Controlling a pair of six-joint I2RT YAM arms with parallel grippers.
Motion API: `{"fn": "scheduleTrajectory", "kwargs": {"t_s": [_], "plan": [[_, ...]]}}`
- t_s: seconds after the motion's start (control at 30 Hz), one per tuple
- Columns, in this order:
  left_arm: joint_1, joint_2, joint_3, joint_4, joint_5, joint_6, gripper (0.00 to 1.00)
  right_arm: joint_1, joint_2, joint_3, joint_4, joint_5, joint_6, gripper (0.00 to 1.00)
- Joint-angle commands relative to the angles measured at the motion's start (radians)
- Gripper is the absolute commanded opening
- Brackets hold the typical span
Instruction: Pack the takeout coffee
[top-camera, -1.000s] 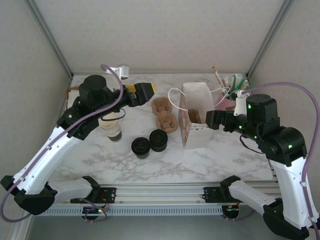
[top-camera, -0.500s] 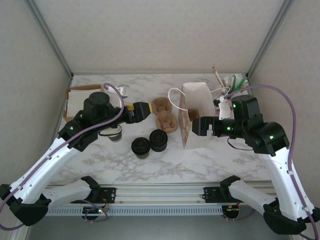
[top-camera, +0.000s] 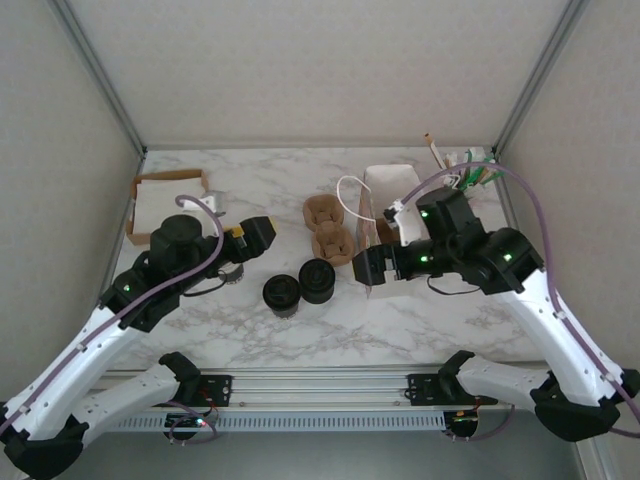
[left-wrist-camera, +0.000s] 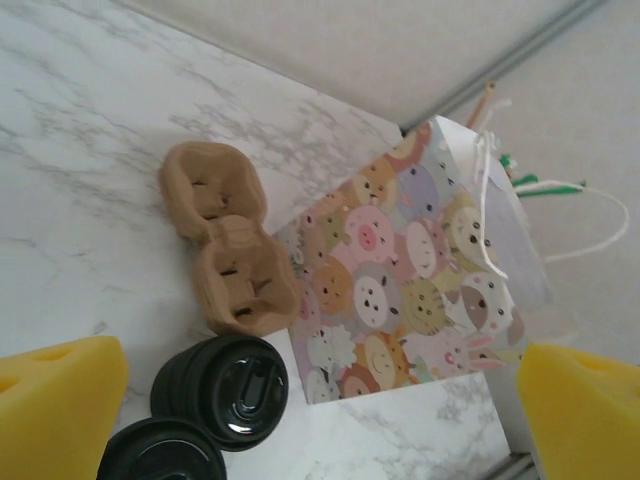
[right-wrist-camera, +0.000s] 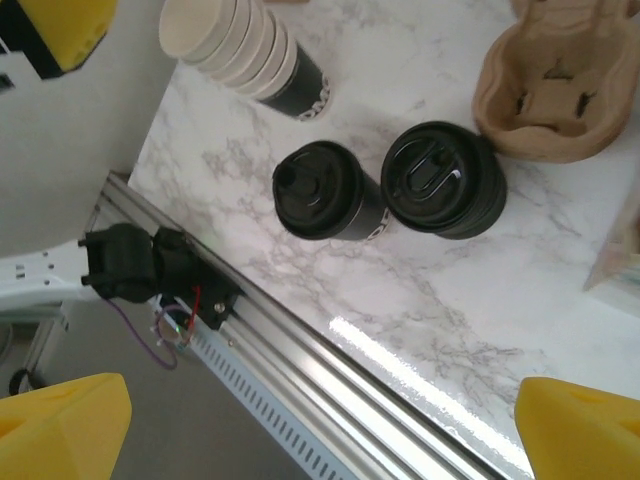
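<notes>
The takeout coffee (top-camera: 282, 295) stands upright on the marble tabletop (top-camera: 450, 320) near the front middle, its black lid on. It is just left of a squat stack of black lids (top-camera: 318, 280); from the right wrist view the two seem to touch, though I cannot be sure. Neither arm holds it. The left fingers (left-wrist-camera: 60, 400) are spread wide with nothing between them, hanging over the tabletop left of the coffee and above a stack of lidless cream cups (right-wrist-camera: 245, 55). The right fingers (right-wrist-camera: 70, 420) are also spread wide and empty, hovering at the near end of the animal-print paper bag (top-camera: 392, 195), which stands open to the right of the lids. A brown pulp two-cup carrier lies just behind the lids, beside the bag.
</notes>
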Motion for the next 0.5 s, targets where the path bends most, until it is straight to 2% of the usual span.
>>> {"fn": "scheduleTrajectory", "kwargs": {"t_s": [0.0, 0.13, 0.23, 0.47], "plan": [[0.009, -0.061, -0.045, 0.056, -0.117, -0.076, 1.00, 0.115, 0.050, 0.053, 0.026, 0.119, -0.017, 0.99], [0.011, -0.109, -0.100, 0.081, -0.143, -0.107, 1.00, 0.283, 0.159, 0.130, 0.018, 0.318, -0.019, 0.99], [0.012, -0.115, -0.129, 0.073, -0.160, -0.119, 1.00, 0.367, 0.242, 0.175, 0.024, 0.431, -0.018, 0.99], [0.014, -0.125, -0.222, 0.090, -0.141, -0.151, 0.99, 0.378, 0.335, 0.160, 0.090, 0.517, -0.024, 0.99]]}}
